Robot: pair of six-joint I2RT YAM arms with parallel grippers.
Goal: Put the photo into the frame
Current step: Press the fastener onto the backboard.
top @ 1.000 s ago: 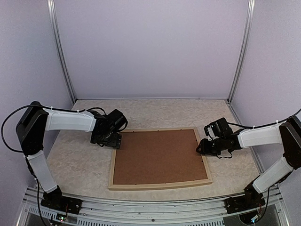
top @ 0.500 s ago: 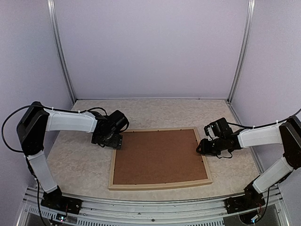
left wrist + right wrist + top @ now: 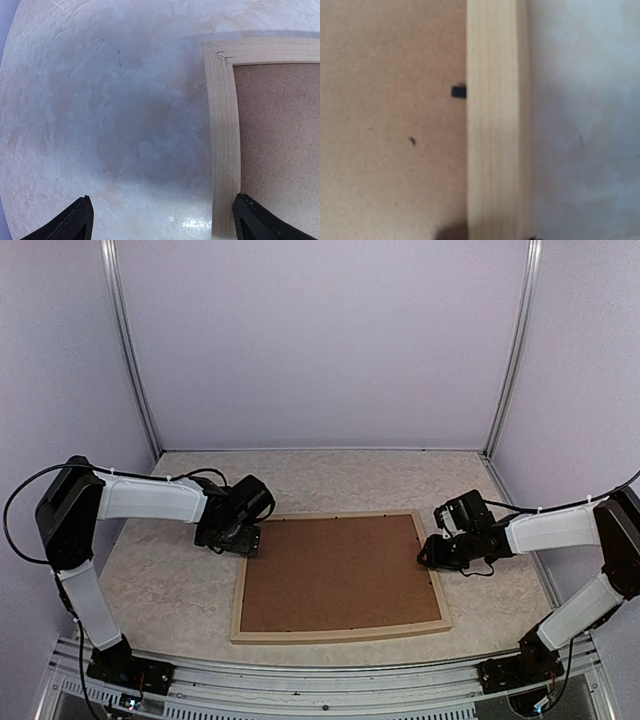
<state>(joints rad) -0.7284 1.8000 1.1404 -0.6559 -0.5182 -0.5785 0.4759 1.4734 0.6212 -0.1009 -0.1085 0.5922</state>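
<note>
A: So, what changed?
B: Barely anything. The left tool (image 3: 240, 538), fingers spread, edged toward the ten o'clock corner of the frame (image 3: 340, 633). At three o'clock sits the right tool (image 3: 428, 552), grip unclear.
A: The photo?
B: Unseen. A brown board (image 3: 335, 575) fills the frame, possibly covering it. No writing anywhere.

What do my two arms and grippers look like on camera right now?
Both match: white tube-like links, black joints and bases. A black cable loops beside the left arm; the right arm trails one too. The left gripper has black wedge-shaped fingers.
</note>
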